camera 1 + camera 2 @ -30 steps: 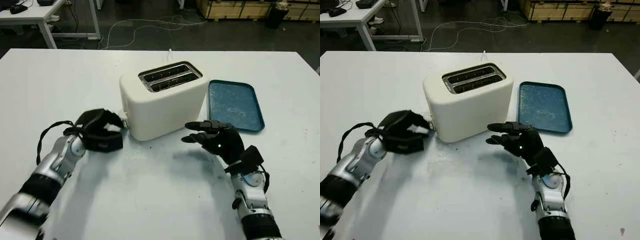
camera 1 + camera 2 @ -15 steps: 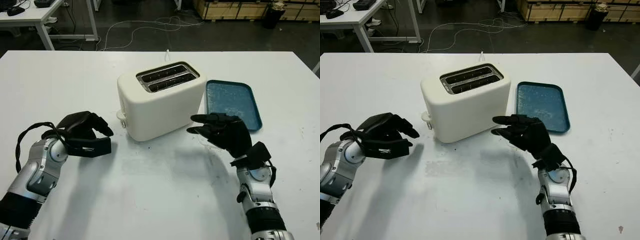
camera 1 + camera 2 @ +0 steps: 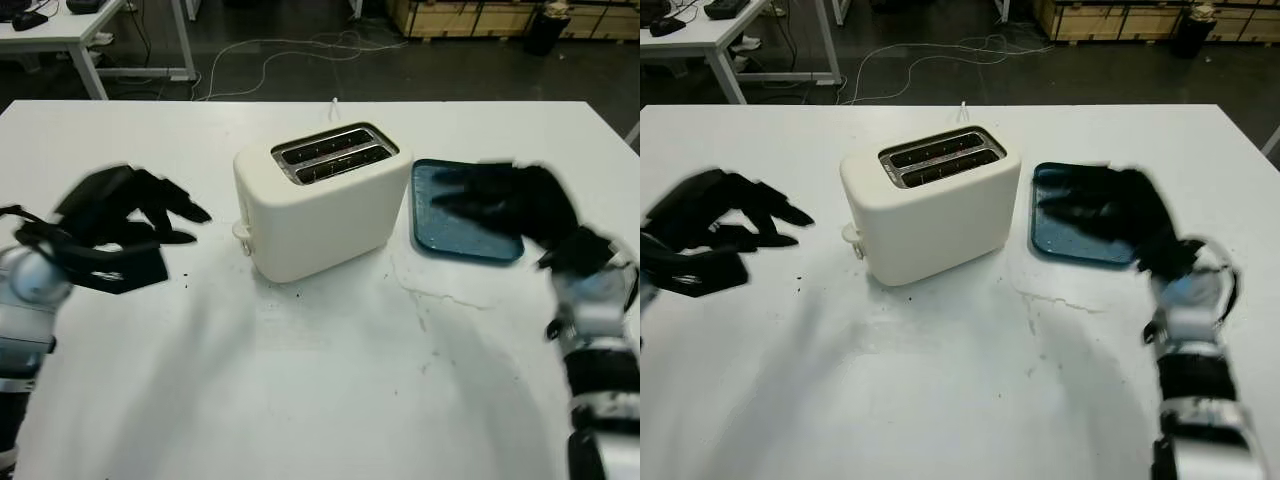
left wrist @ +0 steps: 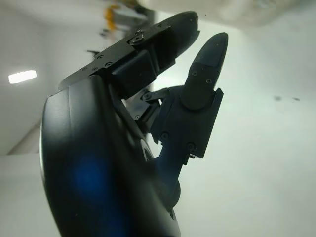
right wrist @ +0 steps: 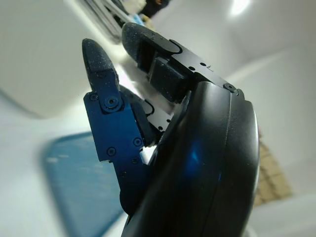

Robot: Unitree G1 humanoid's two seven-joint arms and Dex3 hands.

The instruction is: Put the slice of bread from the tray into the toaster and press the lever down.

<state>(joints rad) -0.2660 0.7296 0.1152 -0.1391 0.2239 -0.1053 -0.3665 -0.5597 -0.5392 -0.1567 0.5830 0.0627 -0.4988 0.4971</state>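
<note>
Bread sits in no hand or tray (image 3: pixel 466 235); judge it inside the toaster (image 3: pixel 322 213). Eye views: your left hand (image 3: pixel 125 215) has swung left off the lever (image 3: pixel 241 231), right hand (image 3: pixel 510 200) over the tray. Wrist views: both open, empty. Likely finished.

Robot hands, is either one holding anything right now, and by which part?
Nothing is held. The left hand is open, left of the cream plastic toaster; the right hand is open above the blue rectangular tray.

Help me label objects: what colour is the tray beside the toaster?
The tray is blue-teal, clearest in the right eye view.
</note>
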